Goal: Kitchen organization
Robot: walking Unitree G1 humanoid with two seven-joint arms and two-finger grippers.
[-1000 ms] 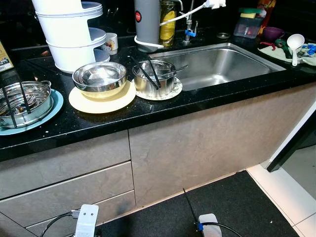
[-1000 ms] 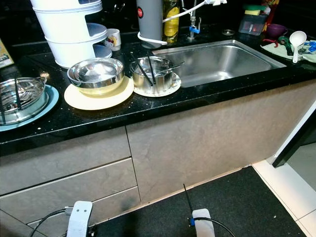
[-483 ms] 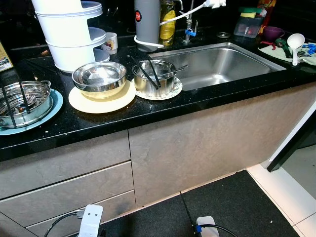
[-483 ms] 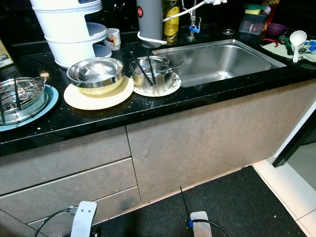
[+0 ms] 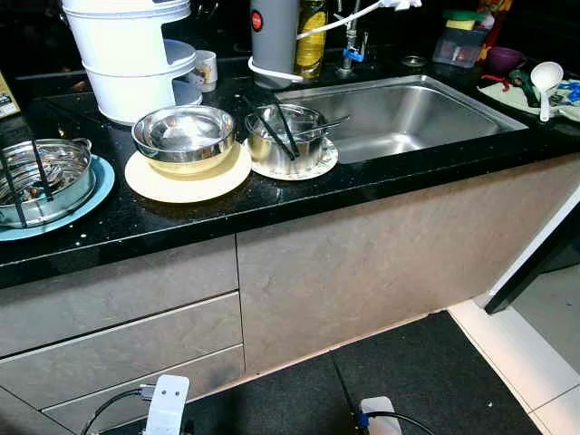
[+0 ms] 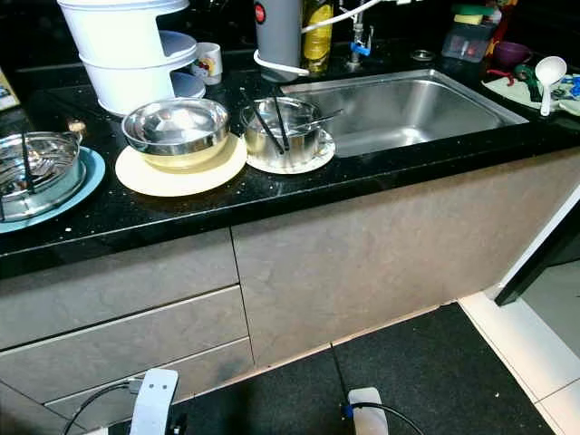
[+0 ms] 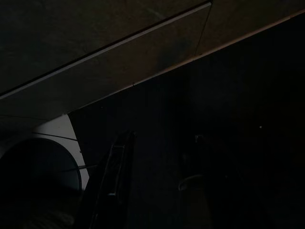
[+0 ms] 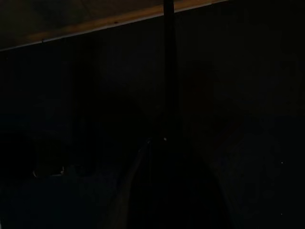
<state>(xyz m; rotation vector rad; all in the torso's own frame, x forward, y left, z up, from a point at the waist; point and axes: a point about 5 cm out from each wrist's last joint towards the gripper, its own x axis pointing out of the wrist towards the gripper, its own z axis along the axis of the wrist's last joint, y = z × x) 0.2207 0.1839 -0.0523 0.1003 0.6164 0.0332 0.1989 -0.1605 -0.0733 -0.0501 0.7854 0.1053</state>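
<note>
Black countertop [image 5: 299,195] slightly higher in frame than before, dishes unmoved; pincer states perhaps unreadable, too dark.

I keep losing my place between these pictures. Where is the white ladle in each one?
Left eye view: the white ladle lies at the far right of the counter, right of the sink.
Right eye view: same spot, ladle at the far right edge, beyond the sink.
Left wrist view: too dark; no ladle can be made out.
Right wrist view: too dark as well.
Shared landmark: the sink.
</note>
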